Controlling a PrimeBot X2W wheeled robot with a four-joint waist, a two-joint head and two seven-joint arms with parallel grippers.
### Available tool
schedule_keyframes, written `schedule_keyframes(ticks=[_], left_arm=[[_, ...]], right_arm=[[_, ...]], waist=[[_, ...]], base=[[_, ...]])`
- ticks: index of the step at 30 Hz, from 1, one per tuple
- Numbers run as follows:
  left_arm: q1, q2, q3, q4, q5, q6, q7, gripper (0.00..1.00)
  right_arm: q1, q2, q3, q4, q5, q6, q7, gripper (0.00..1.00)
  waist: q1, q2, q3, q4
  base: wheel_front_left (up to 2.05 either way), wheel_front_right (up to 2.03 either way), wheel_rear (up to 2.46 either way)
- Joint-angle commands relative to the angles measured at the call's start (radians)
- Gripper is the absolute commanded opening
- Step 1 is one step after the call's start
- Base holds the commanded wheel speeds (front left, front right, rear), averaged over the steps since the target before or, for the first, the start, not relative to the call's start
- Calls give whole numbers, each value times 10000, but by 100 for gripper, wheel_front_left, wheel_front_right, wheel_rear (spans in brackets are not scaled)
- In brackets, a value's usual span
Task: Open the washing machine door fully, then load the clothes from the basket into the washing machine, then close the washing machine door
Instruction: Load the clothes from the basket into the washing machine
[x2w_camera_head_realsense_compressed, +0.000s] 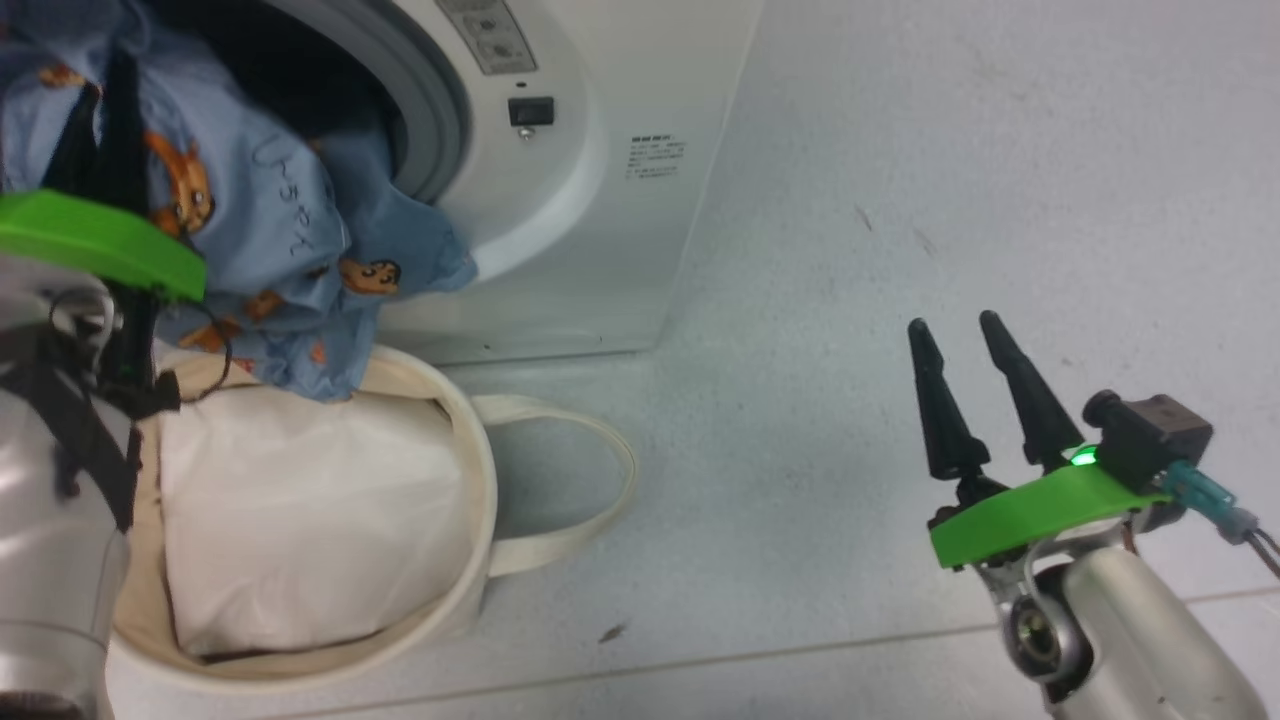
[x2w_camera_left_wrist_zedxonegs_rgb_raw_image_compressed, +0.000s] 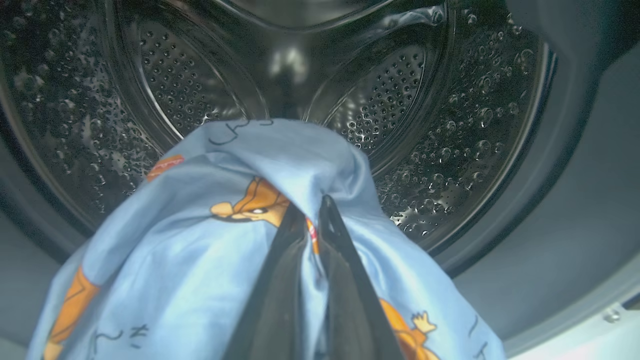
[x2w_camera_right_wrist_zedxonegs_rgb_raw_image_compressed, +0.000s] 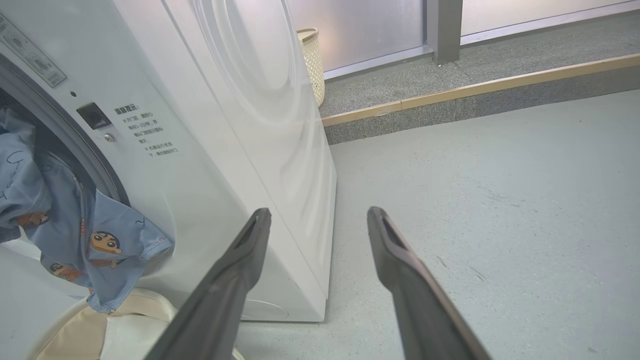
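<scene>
1. The left gripper (x2w_camera_left_wrist_zedxonegs_rgb_raw_image_compressed: 312, 210) has its jaws clenched on the clothes (x2w_camera_left_wrist_zedxonegs_rgb_raw_image_compressed: 200, 240), a thin light blue fabric printed with orange cartoon figures. Its two dark fingers (x2w_camera_left_wrist_zedxonegs_rgb_raw_image_compressed: 280, 300) lie almost together, with a fold of the fabric pinched between them.
2. The fabric bunches up over the tips of these jaws and drapes down on both sides of them.
3. Straight ahead of the left jaws is the perforated steel drum (x2w_camera_left_wrist_zedxonegs_rgb_raw_image_compressed: 185, 85) of the washing machine (x2w_camera_head_realsense_compressed: 600, 200). The jaws point into the drum's open mouth.
4. In the head view, part of the clothes hangs out over the grey rubber ring (x2w_camera_head_realsense_compressed: 430, 90), below and to the right of the left jaws.
5. The lowest fold reaches down to the rim of the basket (x2w_camera_head_realsense_compressed: 470, 480). Whether it touches the rim cannot be told.
6. The basket sits on the floor (x2w_camera_head_realsense_compressed: 900, 150) beneath the left jaws, close against the machine's front. It holds a plain white cloth (x2w_camera_head_realsense_compressed: 300, 520), and one loop handle (x2w_camera_head_realsense_compressed: 600, 500) lies out on the side towards the right jaws.
7. The right gripper (x2w_camera_head_realsense_compressed: 954, 322) has its jaws released, spread wide and empty. They hover over bare floor, well apart from the basket, with the machine's front corner ahead and to their left.
</scene>
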Motion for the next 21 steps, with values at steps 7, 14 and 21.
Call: schedule_keyframes(ticks=[7, 14, 21], left_arm=[[-1753, 527, -195, 690, 97, -57, -113, 0], [-3062, 773, -177, 507, 605, -58, -114, 0], [-3447, 833, 906, -1339, 1550, 5, -114, 0]], right_arm=[[415, -445, -504, -786, -378, 54, -99, 100], [833, -350, -942, -1407, -738, 54, 94, 100], [1097, -210, -1332, -1690, -951, 54, 76, 100]], waist=[[-2, 0, 1323, -402], [-2, 0, 2320, -589], [-2, 0, 2689, -673]], base=[[0, 0, 0], [0, 0, 0], [0, 0, 0]])
